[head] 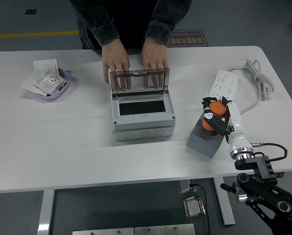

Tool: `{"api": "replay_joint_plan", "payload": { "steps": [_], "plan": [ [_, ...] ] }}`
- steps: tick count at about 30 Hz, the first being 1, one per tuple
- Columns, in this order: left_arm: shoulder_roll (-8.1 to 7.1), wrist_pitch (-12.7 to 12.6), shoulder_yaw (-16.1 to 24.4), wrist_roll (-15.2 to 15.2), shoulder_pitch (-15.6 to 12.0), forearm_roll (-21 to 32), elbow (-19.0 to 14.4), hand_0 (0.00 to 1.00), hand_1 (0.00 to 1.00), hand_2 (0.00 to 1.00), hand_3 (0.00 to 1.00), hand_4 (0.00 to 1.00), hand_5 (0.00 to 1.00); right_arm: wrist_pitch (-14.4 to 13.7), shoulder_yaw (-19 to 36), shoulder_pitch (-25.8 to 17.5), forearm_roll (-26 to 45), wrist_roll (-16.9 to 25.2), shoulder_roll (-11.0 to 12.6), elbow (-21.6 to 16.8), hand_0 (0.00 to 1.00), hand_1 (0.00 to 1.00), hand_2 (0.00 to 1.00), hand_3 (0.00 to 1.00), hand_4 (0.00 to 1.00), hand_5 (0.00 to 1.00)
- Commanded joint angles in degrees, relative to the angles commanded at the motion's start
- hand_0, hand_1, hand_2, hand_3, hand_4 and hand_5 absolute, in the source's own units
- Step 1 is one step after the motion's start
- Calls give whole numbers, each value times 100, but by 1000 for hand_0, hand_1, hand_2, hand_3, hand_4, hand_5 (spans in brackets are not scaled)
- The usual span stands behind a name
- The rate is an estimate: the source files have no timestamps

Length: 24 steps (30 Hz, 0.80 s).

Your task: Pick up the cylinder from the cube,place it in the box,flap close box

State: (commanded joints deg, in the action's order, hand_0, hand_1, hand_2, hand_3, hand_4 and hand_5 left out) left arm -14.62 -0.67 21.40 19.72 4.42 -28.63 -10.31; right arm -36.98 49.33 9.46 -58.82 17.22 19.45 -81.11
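Observation:
An orange cylinder [214, 116] stands on a grey cube [205, 138] at the right of the table. My right hand [217, 117] has its fingers curled around the cylinder, which still rests on the cube. A grey box [143, 123] sits at the table's middle with its clear flap lid [139, 80] raised upright. A person's two hands [134, 61] rest flat on the table just behind the lid. My left arm is out of view.
A white power strip [224, 84] with a coiled cable [255, 78] lies behind the cube. A purple dish [52, 83] with paper packets sits at the far left. The table's near edge runs below the cube.

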Motion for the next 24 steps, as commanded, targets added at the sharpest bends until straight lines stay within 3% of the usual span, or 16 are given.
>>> {"api": "replay_joint_plan", "payload": {
  "steps": [1, 2, 7, 8, 13, 14, 19, 20, 24],
  "plan": [
    [1, -4, 0, -5, 1, -2, 0, 593, 678, 571, 618, 677, 201, 0, 5, 11, -28, -13, 6, -19, 518, 441, 425, 338, 25, 2],
    [2, -9, 0, -9, 1, -3, 0, 592, 677, 571, 620, 683, 204, 0, 4, 31, -77, -39, 16, -43, 495, 377, 363, 306, 36, 2],
    [4, -38, 104, -9, 5, -119, 0, 592, 677, 571, 620, 683, 204, 0, -76, 220, -589, -400, 85, -173, 495, 377, 363, 306, 36, 2],
    [3, -45, 127, -10, 6, -143, 0, 592, 677, 575, 622, 693, 223, 0, -113, 286, -734, -518, 100, -201, 423, 265, 309, 282, 2, 2],
    [-5, -78, 228, -14, 9, -239, 0, 592, 677, 575, 622, 693, 223, 0, -377, 716, -1543, -1145, 155, -266, 423, 265, 309, 282, 2, 2],
    [-7, -86, 240, -15, 10, -254, 0, 592, 677, 578, 620, 700, 236, 0, -490, 855, -1749, -1312, 162, -252, 163, 173, 299, 265, 2, 2],
    [-14, -113, 318, -17, 13, -333, 0, 592, 677, 578, 620, 700, 236, 95, -1007, 1456, -2827, -2111, 117, -33, 163, 173, 299, 265, 2, 2],
    [-17, -117, 328, -17, 14, -345, 0, 592, 679, 581, 623, 712, 252, 154, -1137, 1607, -3056, -2287, 94, 35, 2, 115, 275, 243, 2, 2],
    [-30, -123, 390, -7, 21, -414, 0, 592, 679, 581, 623, 712, 252, 394, -1541, 2120, -3774, -2839, -34, 331, 2, 115, 275, 243, 2, 2]
  ]
}}
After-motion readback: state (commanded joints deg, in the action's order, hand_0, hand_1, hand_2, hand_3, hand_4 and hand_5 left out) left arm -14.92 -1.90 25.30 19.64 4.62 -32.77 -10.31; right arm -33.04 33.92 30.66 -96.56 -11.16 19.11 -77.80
